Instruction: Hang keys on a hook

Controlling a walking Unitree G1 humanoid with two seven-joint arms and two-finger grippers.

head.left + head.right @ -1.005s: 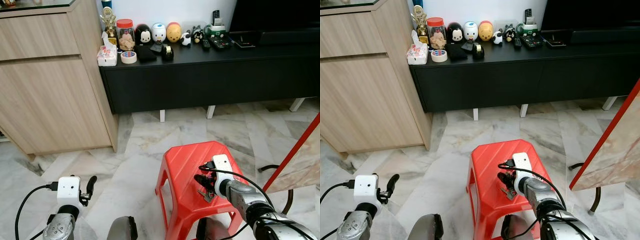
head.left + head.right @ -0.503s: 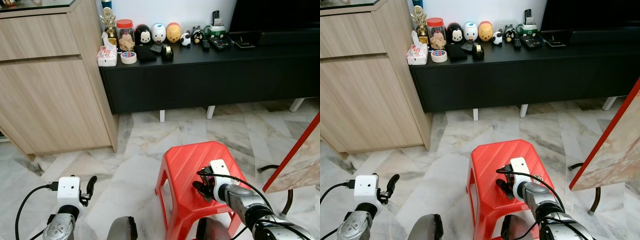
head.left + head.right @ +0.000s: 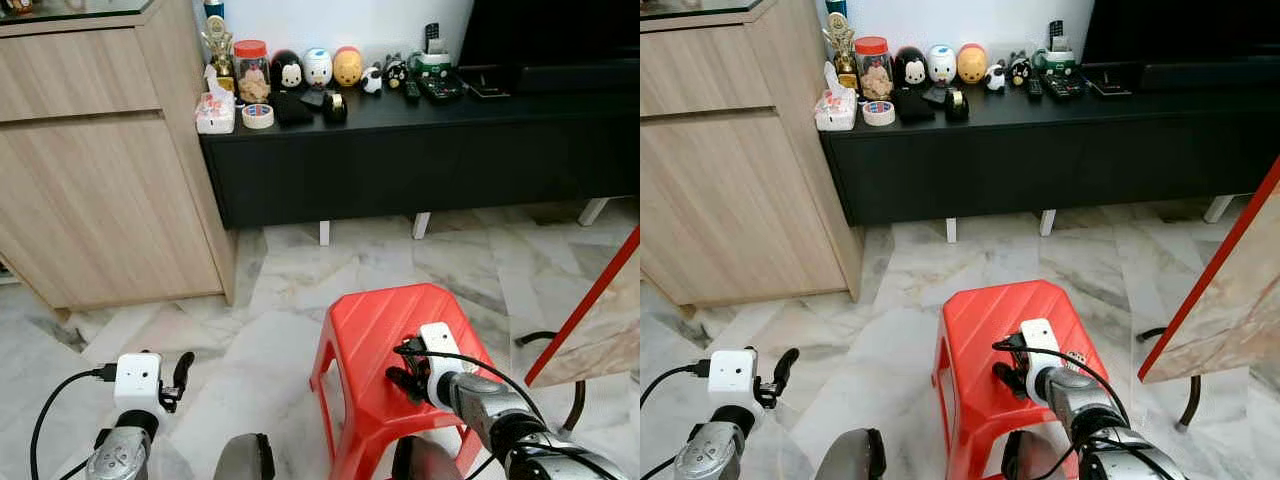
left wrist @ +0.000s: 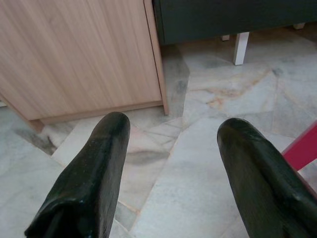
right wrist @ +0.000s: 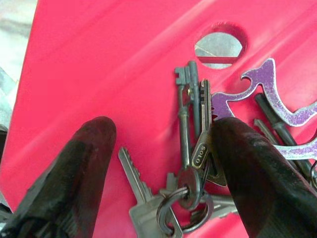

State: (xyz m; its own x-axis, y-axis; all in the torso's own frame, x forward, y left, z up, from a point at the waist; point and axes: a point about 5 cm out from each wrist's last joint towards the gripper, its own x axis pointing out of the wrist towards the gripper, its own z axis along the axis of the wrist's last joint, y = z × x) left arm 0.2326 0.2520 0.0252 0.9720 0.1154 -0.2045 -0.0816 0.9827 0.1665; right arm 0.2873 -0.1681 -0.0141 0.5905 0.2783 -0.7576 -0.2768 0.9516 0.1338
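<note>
The left gripper (image 3: pixel 180 372) hangs low at the robot's left side over the marble floor (image 3: pixel 270 290), and its wrist view shows the two black fingers (image 4: pixel 89 183) spread wide apart with nothing between them, pointing toward the foot of the wooden cabinet (image 3: pixel 100 160) and the leg of the black TV bench (image 3: pixel 420 150). Further right stands the red stool (image 3: pixel 375 330), and the right gripper (image 3: pixel 403 378) is down on its seat. From the head views the keys are hidden beneath that gripper, but the right wrist view makes them plain: the bunch of keys (image 5: pixel 190 168) lies flat on the red seat, joined on a ring, with a purple metal charm (image 5: pixel 267 94) beside it and the stool's round hole (image 5: pixel 219 44) just past the key tips. The right gripper's fingers (image 5: pixel 79 168) are released, one on each side of the bunch; the finger nearer the charm touches or overlaps the keys, while the other stands clear. A red-edged board (image 3: pixel 595 320) leans at the far right. Compared with a second ago, the right gripper has come lower onto the seat and now covers the keys that dangled visibly at its tips then; the left arm has not moved.
</note>
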